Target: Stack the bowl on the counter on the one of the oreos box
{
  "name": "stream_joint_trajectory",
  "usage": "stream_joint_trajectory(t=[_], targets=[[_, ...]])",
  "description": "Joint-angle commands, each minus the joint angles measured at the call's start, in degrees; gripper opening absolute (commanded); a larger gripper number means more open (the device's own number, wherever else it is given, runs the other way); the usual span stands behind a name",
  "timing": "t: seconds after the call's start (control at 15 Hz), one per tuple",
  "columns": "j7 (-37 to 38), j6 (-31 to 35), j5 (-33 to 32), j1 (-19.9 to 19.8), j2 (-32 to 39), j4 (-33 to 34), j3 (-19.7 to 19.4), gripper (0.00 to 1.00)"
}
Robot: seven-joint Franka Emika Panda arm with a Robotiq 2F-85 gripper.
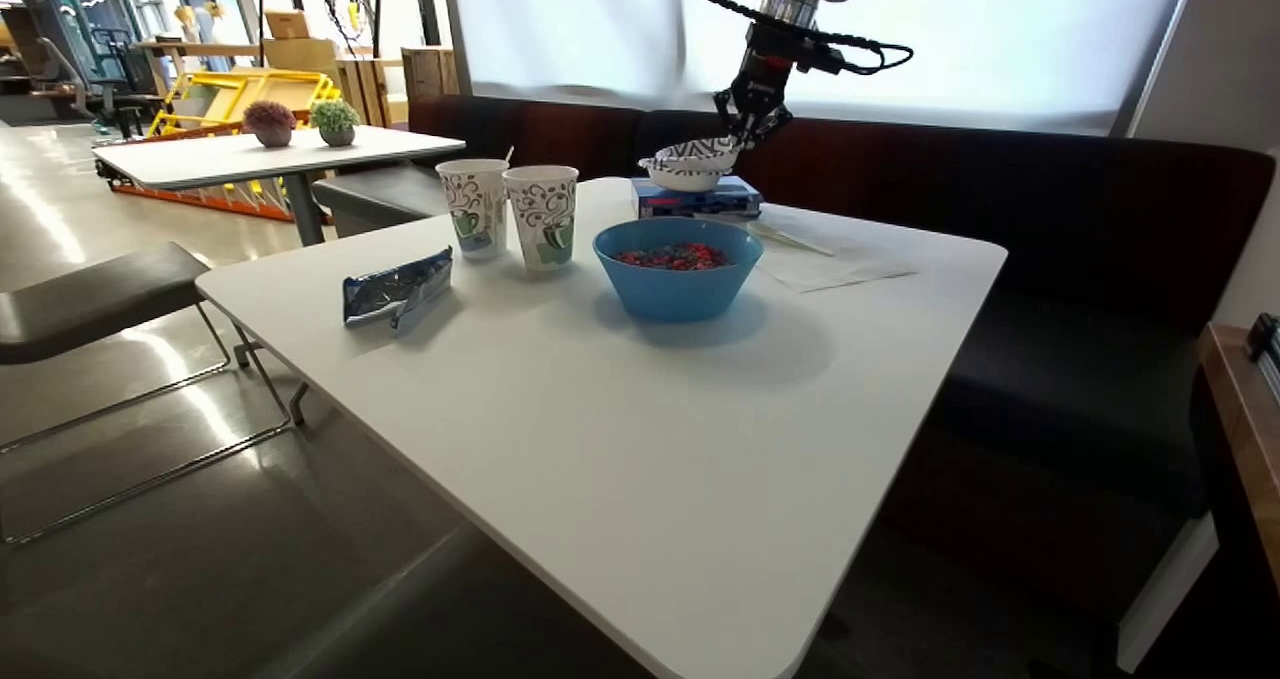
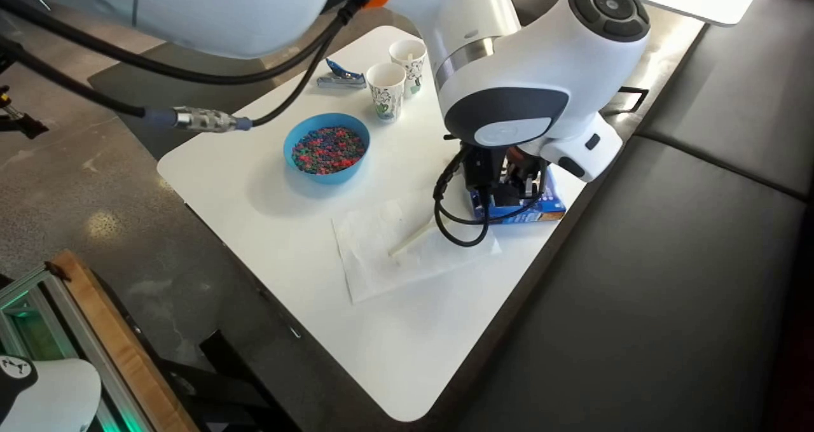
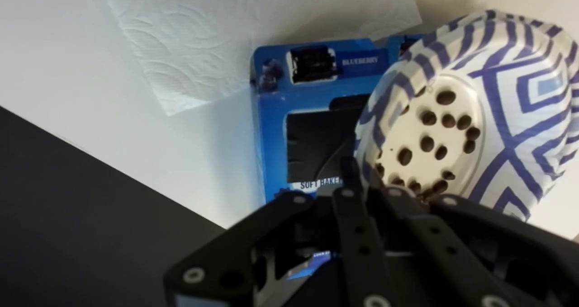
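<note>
A white paper bowl with dark zigzag pattern [image 3: 520,130] holds several small dark round pieces. In the wrist view, my gripper [image 3: 362,178] is shut on the bowl's near rim, with one finger each side. In an exterior view the gripper [image 1: 742,137] holds this patterned bowl [image 1: 700,149] tilted, at or just above a second white bowl [image 1: 685,177]. The second bowl appears to rest on the blue box [image 1: 700,202]. The box also shows in the wrist view [image 3: 271,139], printed "Blueberry" and "Soft Baked". Whether the bowls touch is unclear. The arm hides the bowls in an exterior view.
A blue bowl [image 1: 680,284] of colourful pieces stands near the box. Two paper cups [image 1: 543,219] [image 1: 475,209] and a crumpled blue wrapper [image 1: 400,289] stand farther along the white table [image 2: 407,349]. A napkin [image 2: 375,266] with a pale utensil [image 2: 413,238] lies beside the box.
</note>
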Motion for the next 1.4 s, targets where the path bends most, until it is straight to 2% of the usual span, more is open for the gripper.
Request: stream_joint_trajectory(t=[0.0, 0.47, 1.13, 1.2, 1.27, 1.33], targets=[[-4.22, -1.86, 0.21, -1.14, -0.82, -0.56, 1.9, 0.01], [-6.0, -0.8, 1.93, -1.32, -0.29, -0.01, 3.92, 0.01], [-4.9, 1.27, 2.14, -0.95, 0.24, 0.05, 3.66, 0.01], [-4.94, 1.77, 2.33, -1.0, 0.16, -0.12, 3.72, 0.29], [-4.88, 2.77, 2.65, -1.03, 0.04, -0.35, 3.79, 0.29], [-4.84, 3.97, 3.16, -1.12, -0.39, -0.88, 3.93, 0.36]])
